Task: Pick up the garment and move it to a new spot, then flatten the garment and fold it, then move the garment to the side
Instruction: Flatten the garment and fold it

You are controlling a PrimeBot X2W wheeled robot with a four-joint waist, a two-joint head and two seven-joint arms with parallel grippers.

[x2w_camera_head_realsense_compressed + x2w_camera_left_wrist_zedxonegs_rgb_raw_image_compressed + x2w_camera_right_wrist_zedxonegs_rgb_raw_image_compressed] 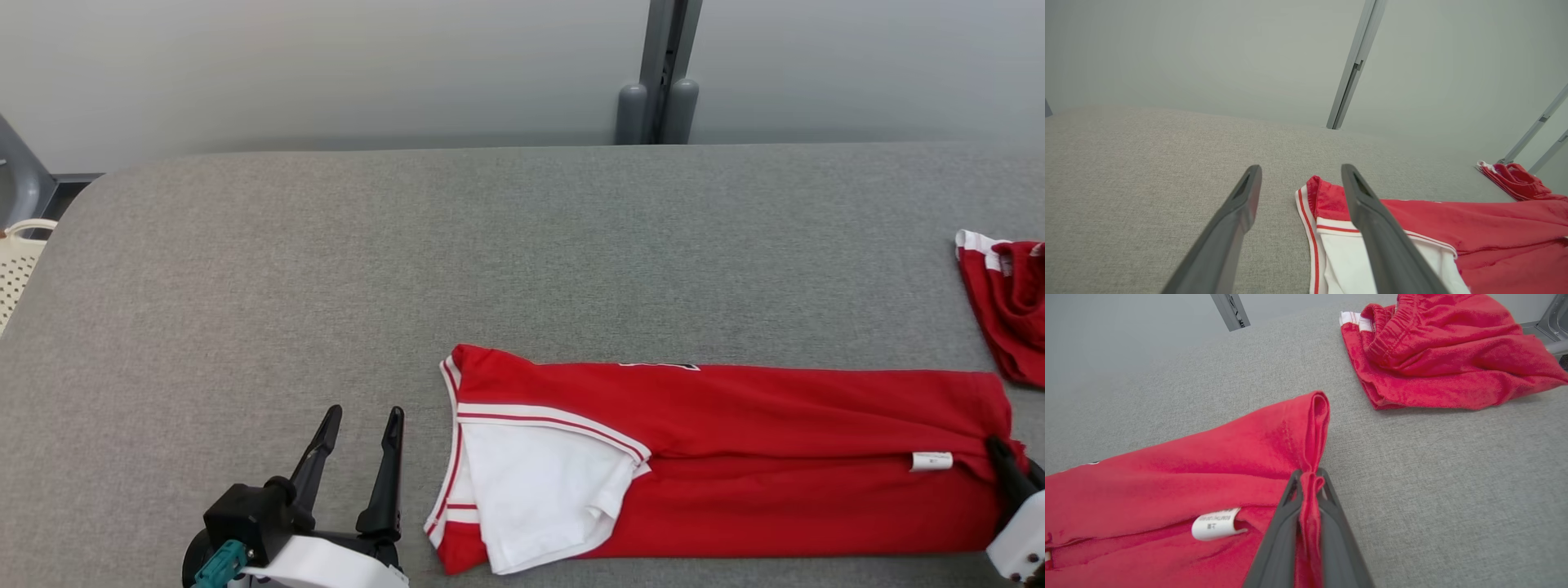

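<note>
Your red garment [735,457] lies as a long strip across the lower middle and lower right of the head view, flat on the grey counter [326,269]. The end with the white sleeve [539,490] points toward the lower left. The hem end sits at the lower right.

Your right hand [1308,475] is pinched tight on the hem. In the right wrist view, a thin ridge of red cloth is squeezed between its two dark fingers [1282,535]. Your left hand [363,416] is wide apart and holds nothing. It sits at the lower left, just beside the collar end but not touching it.

I think the step now is the fold: bring the hem end over to the sleeve end. To do it well, lift the right hand only a little, so the end comes up but the rest does not drag. Check first that you have all the layers. The pinch looks thin, and I cannot tell if the bottom layer is in it. Go slowly toward the left of the head view and lay the hem down even with the collar edge. Your left hand could press on the sleeve end so the strip does not slide. Let the small white tag [931,461] near your grip tuck inside. Stay away from the other red clothes [1008,302] at the upper right.
</note>
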